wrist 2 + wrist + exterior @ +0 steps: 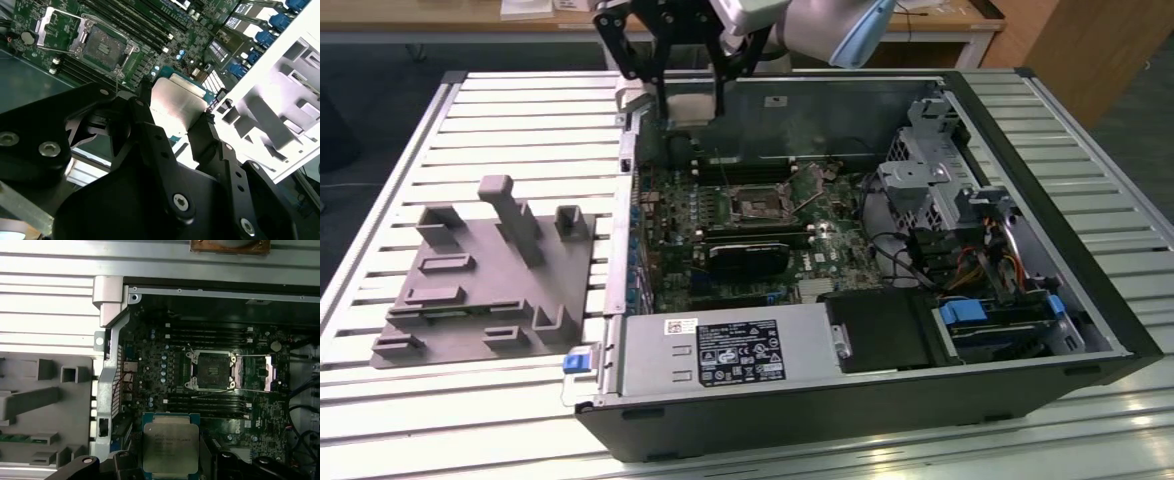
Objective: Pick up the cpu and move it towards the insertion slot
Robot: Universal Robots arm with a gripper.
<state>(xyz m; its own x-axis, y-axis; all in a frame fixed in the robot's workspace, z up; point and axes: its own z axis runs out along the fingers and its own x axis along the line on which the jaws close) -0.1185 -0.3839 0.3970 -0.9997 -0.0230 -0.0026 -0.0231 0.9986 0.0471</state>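
Now we see the black two-fingered gripper (176, 117) pinching the flat square silvery cpu (176, 102) by its edges, above the green motherboard; farther away, the silver-framed, dark-centred insertion slot (104, 46) stands open.

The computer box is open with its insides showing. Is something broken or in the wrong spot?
Nothing looks broken. The computer case lies open on its side. The gripper holds the cpu flat between its fingers, above the board, and the insertion slot sits empty with its metal bracket swung open.
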